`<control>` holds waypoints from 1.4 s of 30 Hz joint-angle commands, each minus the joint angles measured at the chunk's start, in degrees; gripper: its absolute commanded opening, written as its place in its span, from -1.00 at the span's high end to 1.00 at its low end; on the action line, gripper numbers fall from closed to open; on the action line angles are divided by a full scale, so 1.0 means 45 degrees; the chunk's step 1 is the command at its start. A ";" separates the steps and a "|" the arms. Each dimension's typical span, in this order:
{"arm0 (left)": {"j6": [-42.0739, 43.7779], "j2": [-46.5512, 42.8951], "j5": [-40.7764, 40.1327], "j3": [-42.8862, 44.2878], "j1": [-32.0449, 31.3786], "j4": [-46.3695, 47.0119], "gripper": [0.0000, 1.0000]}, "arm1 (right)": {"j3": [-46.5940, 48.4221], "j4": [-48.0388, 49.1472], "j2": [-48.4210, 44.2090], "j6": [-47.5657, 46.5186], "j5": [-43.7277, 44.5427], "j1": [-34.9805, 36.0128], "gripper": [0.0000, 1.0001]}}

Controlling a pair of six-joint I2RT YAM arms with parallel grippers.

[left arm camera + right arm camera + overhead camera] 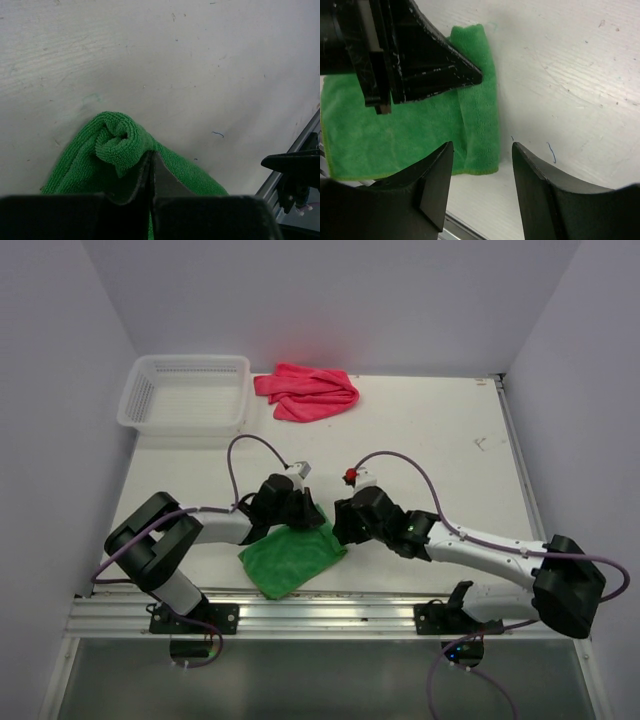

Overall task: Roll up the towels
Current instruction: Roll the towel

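Left gripper (151, 161): jaws pressed together on the far edge of the green towel (293, 558), where a small curl shows
Green towel, place: near edge of the table (440, 440), between the two arms, mostly flat, folded over along its whole right edge
Right gripper (481, 148): jaws apart, nothing in them, hovering over the towel's right edge, just beside the left gripper
Risk, left side: the fold runs along the whole right edge, but turning it over from that single pinch would likely give a cone or a skewed roll
Risk, cloth: fleecy and limp, so the curl may fall loose if the pinch lets go before the other side is pinned
Risk, right side: the grippers are close, so closing on the same edge could knock fingers together or drag the towel toward the rail (330, 612)
Risk, far towel: the pink towel (305, 392) lies crumpled at the far edge, beside the basket (185, 395), and would probably roll lumpy unless flattened first
Count, baskets: one
Count, towels: two, one green, one pink
Count, grippers: two
Count, towels rolled: none
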 commanded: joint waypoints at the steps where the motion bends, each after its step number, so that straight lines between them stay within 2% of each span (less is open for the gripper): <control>1: -0.0007 -0.0168 -0.0412 -0.0374 0.0053 -0.0679 0.95 | 0.0322 0.1460 0.0620 0.0416 -0.2201 -0.0779 -0.08; 10: -0.0124 -0.0070 -0.0295 -0.0472 0.0033 -0.0523 0.95 | 0.0206 0.2399 0.3219 0.0339 -0.3239 -0.1659 0.02; 20: 0.0129 -0.0129 -0.0529 -0.0199 0.0033 -0.0971 0.95 | -0.0614 0.2986 0.3200 0.0008 -0.4293 -0.1777 0.21; 25: 0.0285 -0.0324 -0.0705 0.0075 0.0053 -0.1323 0.95 | -0.0868 0.3260 0.3453 -0.0325 -0.5016 -0.1777 0.46; 29: 0.0402 -0.0441 -0.0803 0.0445 0.0053 -0.1713 0.95 | -0.1005 0.3318 0.3610 -0.0539 -0.5231 -0.1777 0.76; 31: 0.0461 -0.0500 -0.0861 0.0602 0.0072 -0.1889 0.95 | -0.1063 0.3260 0.3630 -0.0599 -0.5212 -0.1777 0.99; 35: 0.0618 -0.0791 -0.0920 0.1108 0.0209 -0.2493 0.93 | -0.1356 0.3552 0.3241 -0.0677 -0.4803 -0.1757 1.00; 38: 0.0637 -0.1201 -0.1018 0.1324 0.0365 -0.2748 0.90 | -0.1552 0.3651 0.2908 -0.1085 -0.3635 -0.1369 1.00; 42: 0.0774 -0.1535 -0.1037 0.1832 0.0560 -0.3315 0.88 | -0.1202 0.2755 0.2576 -0.1848 -0.1486 -0.0275 1.00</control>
